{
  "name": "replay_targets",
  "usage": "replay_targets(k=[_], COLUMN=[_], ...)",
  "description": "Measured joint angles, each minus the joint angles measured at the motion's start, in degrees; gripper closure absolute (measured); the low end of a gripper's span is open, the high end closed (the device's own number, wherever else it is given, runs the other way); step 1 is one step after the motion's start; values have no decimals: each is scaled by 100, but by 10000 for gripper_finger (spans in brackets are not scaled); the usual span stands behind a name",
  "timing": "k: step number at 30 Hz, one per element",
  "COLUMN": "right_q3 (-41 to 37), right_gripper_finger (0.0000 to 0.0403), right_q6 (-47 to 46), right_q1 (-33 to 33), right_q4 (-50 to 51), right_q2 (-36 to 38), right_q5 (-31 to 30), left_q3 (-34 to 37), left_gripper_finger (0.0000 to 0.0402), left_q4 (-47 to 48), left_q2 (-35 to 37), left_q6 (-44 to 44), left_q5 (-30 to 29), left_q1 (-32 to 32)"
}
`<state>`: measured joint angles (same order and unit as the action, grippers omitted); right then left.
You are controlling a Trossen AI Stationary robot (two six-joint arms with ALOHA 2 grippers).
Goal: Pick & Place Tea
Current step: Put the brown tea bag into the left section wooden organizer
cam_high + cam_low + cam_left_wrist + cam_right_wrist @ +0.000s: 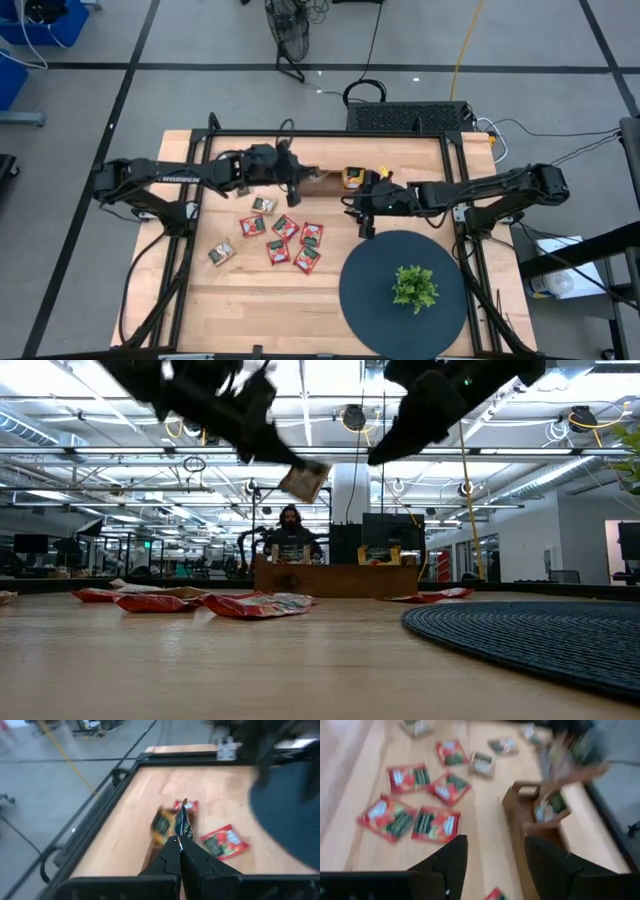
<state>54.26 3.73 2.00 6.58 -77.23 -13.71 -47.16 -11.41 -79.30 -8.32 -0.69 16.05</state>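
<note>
my right pincer (368,226) hangs high over the desk (250,300) just beside the round dark mat (400,290), fingers (451,862) spread apart with nothing between them, the arm stretched in level from the right edge. in my right wrist view i look past those fingers at the loose tea sachets (434,824), mostly red, scattered flat on the wood, and at the brown wooden tray (530,815) with a sachet or two lying inside it. my left pincer (292,186) reaches in from the left side, arm long and nearly straight, and is closed tight on one sachet (182,824), gripped edge-on and lifted above the tray's left end. the low view shows what the overhead one does not: that held sachet (303,482) dangles well clear of the desk, tilted, with the tray (335,578) standing behind and below it. from above, the sachets (280,240) lie in a cluster left of the mat, and a small green plant (414,286) sits on the mat.
</note>
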Motion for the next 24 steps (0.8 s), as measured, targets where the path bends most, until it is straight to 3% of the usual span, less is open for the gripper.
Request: replay_targets(k=[6, 8, 24], right_q3=[11, 11, 11], right_gripper_finger=[233, 236, 241], right_q6=[126, 156, 205], right_q1=[-7, -7, -13], right_q4=[-46, -41, -440], right_q2=[94, 96, 96], right_q5=[0, -1, 12], left_q3=[1465, 1758, 1966], left_gripper_finger=[401, 401, 401], left_q4=[-2839, -3503, -5768], left_q2=[-187, -308, -2100], left_q6=[223, 254, -703], left_q5=[1118, 1192, 1256], left_q1=[763, 862, 876])
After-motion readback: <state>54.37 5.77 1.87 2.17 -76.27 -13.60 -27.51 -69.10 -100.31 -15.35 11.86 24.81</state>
